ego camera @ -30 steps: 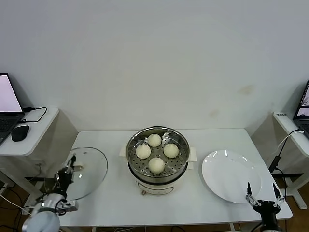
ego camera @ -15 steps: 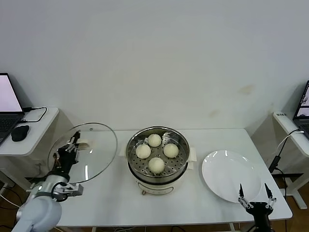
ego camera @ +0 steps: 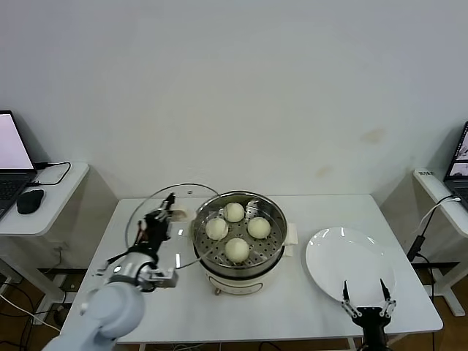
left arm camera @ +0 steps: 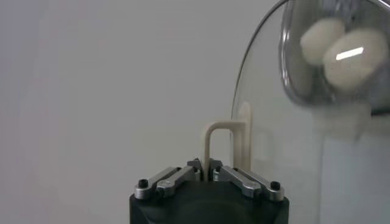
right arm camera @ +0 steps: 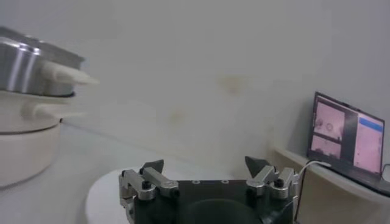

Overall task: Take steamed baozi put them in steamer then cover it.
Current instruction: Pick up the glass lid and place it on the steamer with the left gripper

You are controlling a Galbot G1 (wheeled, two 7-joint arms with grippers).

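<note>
Several creamy-white steamed baozi (ego camera: pixel 236 248) sit on the perforated tray inside the shiny steamer (ego camera: pixel 238 265) at the table's middle. My left gripper (ego camera: pixel 162 212) is shut on the cream handle (left arm camera: pixel 213 146) of the clear glass cover (ego camera: pixel 150 212). It holds the cover tilted in the air at the steamer's left rim. In the left wrist view the baozi (left arm camera: pixel 341 55) show through the glass. My right gripper (ego camera: pixel 364 302) is open and empty at the near edge of the white plate (ego camera: pixel 349 265). It also shows in the right wrist view (right arm camera: pixel 204 165).
A side table at the left carries a laptop (ego camera: pixel 11 157) and a black mouse (ego camera: pixel 30 200). Another laptop (ego camera: pixel 458 162) stands on a stand at the far right, with cables hanging there. A white wall stands behind the table (ego camera: pixel 322 208).
My left gripper has lifted the cover from the table's left part and carried it right, up to the steamer's left rim. My right gripper has drifted left along the front edge.
</note>
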